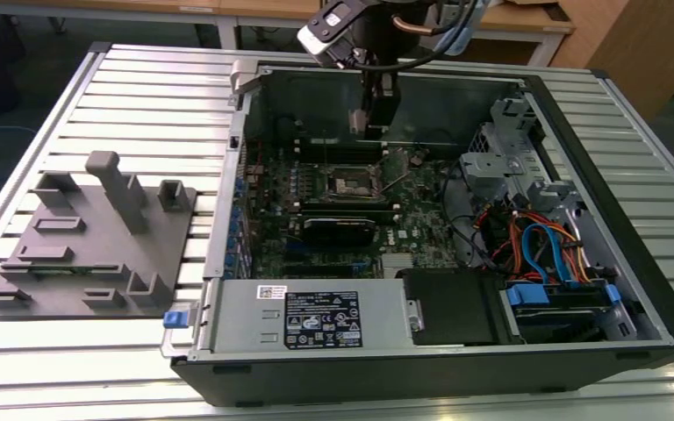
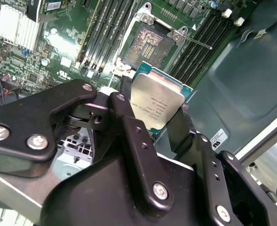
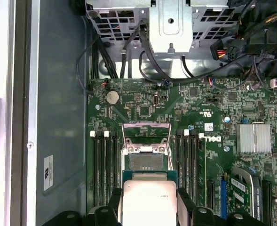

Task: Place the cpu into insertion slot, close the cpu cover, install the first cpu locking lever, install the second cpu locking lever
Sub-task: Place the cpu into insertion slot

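End effector (image 2: 153,117) is gripping the cpu (image 2: 159,99) by its edges, holding it above the green board just short of the insertion slot (image 2: 145,44). The cpu cover (image 3: 146,125) is standing open. Risk: a skewed or offset descent could catch the rim and bend contacts.

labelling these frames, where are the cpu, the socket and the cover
cpu (image 2: 159,106): second wrist view, middle of its silver top.
socket (image 3: 146,162): first wrist view, on the dark recess.
cover (image 3: 146,125): first wrist view, on a bar of the open frame.
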Controlling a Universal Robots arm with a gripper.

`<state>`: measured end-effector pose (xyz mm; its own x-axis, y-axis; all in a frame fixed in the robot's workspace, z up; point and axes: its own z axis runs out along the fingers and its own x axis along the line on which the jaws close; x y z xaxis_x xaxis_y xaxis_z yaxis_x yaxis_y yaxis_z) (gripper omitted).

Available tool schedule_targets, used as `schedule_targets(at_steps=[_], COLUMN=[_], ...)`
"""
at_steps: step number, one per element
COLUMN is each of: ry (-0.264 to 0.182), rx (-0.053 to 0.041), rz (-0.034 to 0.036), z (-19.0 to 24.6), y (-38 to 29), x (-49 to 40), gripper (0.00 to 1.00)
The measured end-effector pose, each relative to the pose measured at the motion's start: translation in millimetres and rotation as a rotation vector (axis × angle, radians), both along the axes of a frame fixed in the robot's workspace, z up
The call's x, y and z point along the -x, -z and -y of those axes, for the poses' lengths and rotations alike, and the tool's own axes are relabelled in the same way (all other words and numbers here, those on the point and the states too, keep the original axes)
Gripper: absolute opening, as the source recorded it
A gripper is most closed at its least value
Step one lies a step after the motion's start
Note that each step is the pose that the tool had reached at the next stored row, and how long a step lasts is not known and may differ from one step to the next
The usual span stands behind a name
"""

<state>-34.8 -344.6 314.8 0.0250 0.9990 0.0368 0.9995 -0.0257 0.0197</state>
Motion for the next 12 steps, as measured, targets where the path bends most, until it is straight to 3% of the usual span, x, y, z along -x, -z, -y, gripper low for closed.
schedule_targets(at_steps=[12], ry=[0.0], rx=[0.0], rz=[0.0], z=[0.0], y=[11.9], x=[0.0], gripper=[0.54])
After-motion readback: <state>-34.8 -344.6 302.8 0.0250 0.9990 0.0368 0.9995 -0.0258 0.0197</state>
